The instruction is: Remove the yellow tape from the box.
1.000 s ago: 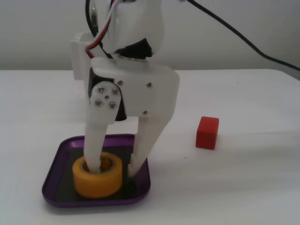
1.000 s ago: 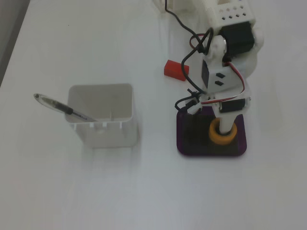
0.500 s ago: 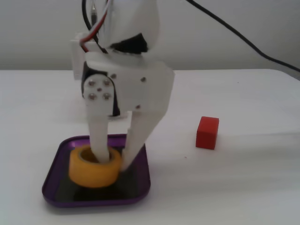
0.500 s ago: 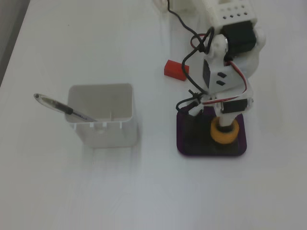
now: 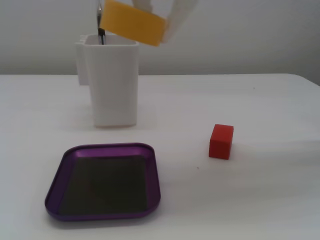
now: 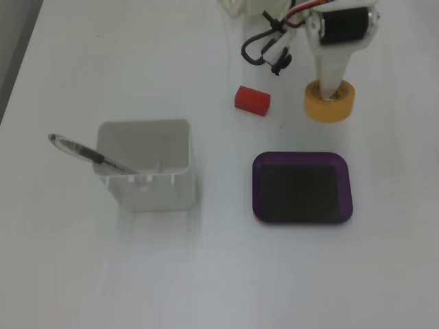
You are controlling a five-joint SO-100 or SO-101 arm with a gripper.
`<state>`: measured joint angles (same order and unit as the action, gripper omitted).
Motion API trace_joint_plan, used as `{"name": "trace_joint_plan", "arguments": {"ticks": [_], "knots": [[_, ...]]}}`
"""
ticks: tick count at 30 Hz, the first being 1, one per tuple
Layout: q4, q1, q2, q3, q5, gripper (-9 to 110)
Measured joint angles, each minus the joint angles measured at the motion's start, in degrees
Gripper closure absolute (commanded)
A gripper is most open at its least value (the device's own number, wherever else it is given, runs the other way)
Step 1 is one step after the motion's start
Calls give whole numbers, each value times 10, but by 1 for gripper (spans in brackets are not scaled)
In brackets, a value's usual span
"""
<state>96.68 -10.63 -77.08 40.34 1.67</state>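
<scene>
The yellow tape (image 5: 132, 22) hangs tilted in the air at the top of a fixed view, in front of the white container's rim. My gripper (image 5: 161, 24) is shut on it; white fingers show above it and to its right. In the top-down fixed view the tape (image 6: 347, 103) lies beyond the tray's far right corner, with one finger of my gripper (image 6: 329, 92) down through its hole. The purple box (image 5: 105, 148) sits at the front left with a bare dark bottom; it also shows in the top-down fixed view (image 6: 302, 156).
A tall white container (image 5: 112, 85) (image 6: 144, 181) stands behind the tray with a pen (image 5: 101, 35) (image 6: 86, 154) in it. A small red cube (image 5: 221, 141) (image 6: 252, 99) sits on the white table. Arm cables (image 6: 264, 44) hang near the cube.
</scene>
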Motion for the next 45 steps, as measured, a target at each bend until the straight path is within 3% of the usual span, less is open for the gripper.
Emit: {"name": "trace_joint_plan", "arguments": {"ticks": [13, 18, 32, 45], "knots": [[-335, 9, -253, 623, 7, 102], [-427, 7, -297, 774, 5, 102], [-521, 4, -281, 867, 6, 101], [-475, 6, -286, 866, 5, 83]]}}
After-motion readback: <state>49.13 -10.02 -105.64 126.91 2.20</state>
